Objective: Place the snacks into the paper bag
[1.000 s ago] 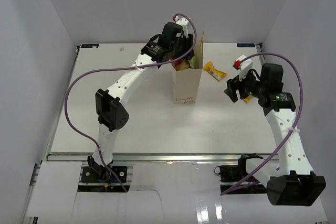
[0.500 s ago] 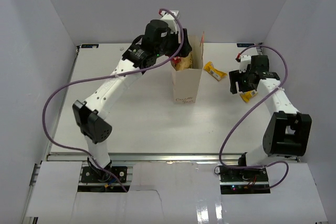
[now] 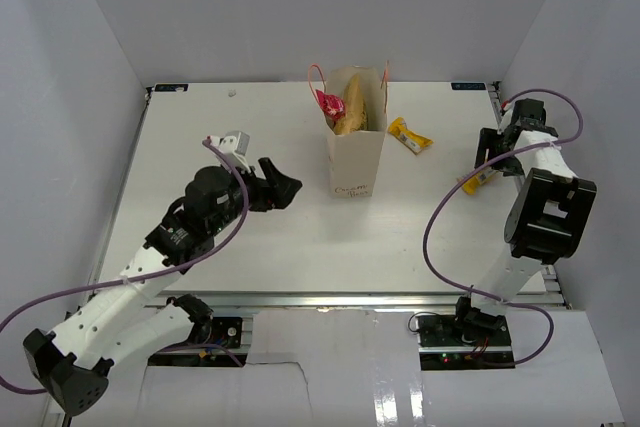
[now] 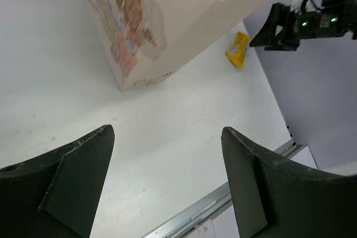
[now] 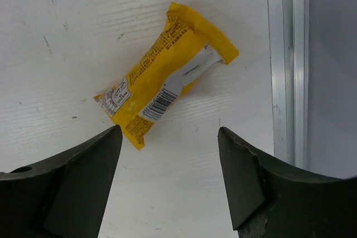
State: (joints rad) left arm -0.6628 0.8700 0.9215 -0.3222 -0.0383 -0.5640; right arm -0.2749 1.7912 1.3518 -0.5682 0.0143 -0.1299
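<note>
Directly below the right gripper (image 5: pixel 167 137), hanging spread and empty, the yellow packet (image 5: pixel 166 82) is lying askew; I judge it should be turning to straddle the narrow width before descending.

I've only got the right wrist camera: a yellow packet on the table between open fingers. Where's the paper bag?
Observer: The paper bag stands upright mid-table, to the left of the right gripper.
Operator: Anything in it?
Observer: A tan chip bag and a red packet stick out of its top.
Operator: Any other snacks lying outside?
Observer: One more yellow packet lies on the table just right of the bag.
</note>
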